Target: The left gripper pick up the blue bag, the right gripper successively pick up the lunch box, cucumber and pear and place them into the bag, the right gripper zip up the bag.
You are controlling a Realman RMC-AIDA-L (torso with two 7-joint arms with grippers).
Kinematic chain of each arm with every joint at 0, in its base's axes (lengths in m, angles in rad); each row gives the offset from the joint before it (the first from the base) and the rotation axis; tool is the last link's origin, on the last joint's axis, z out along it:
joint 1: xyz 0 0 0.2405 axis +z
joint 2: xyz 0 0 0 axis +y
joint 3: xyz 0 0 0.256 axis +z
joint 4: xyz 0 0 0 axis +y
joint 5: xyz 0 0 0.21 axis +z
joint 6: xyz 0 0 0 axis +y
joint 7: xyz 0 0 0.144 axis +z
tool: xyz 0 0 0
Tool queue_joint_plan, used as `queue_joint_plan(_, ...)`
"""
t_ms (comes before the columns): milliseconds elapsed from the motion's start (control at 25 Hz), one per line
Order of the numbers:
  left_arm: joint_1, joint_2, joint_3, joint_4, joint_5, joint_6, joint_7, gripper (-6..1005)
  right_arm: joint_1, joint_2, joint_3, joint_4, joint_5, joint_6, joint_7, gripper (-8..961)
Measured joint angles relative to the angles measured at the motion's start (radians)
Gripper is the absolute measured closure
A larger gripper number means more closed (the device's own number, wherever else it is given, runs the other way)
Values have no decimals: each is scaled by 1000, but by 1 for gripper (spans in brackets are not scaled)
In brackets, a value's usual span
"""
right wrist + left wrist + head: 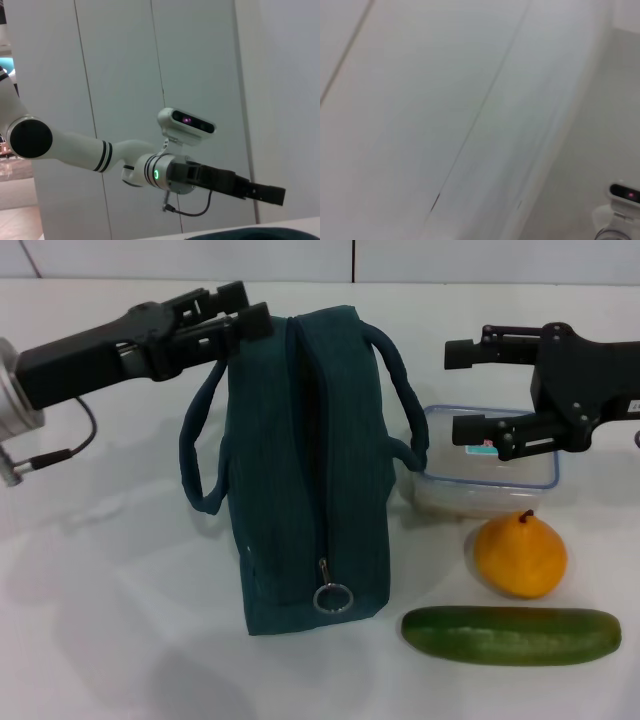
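White tabletop point(120, 640) all around, plain wall panels behind, and we're looking at the bag point(305, 470) standing upright in the middle with its zipper open, the pull ring point(332, 596) hanging at the near end. We're bringing the left gripper point(240, 312) in at the bag's far top corner, right by the left handle point(200, 450); its fingers are sitting wide open, and they're not pinching any fabric. The right gripper point(462, 390) is hovering wide open and holding nothing, its lower finger over the lunch box point(490, 480), which is sitting just beside the bag. The pear point(520, 556) is in front of the box, with the cucumber point(512, 634) lying nearest us. So we're guessing we're on step one, the left side getting hold of the bag. Nothing's packed yet. Next we're figuring the bag needs a firm grip and the zipper's already open. Then the right drops onto the box.
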State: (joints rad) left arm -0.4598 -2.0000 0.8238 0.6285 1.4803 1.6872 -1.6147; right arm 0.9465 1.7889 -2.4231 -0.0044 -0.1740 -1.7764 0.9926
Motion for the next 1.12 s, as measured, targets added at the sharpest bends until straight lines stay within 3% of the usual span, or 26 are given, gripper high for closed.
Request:
queue_joint_plan(200, 55, -10, 0, 139, 84, -11, -138, 142, 5, 5, 6, -3, -1, 3, -4, 116)
queue_joint_plan(480, 113, -16, -3, 165, 119, -31, -157, 145, 9, 12, 6, -6, 0, 6, -5, 116)
queue_joint_plan(760, 105, -24, 7, 166, 125, -24, -172, 147, 13, 21, 6, -6, 1, 6, -8, 115)
queue_joint_plan(1120, 45, -34, 8, 160, 182, -69, -206, 150, 19, 34, 41, -6, 4, 39, -12, 115)
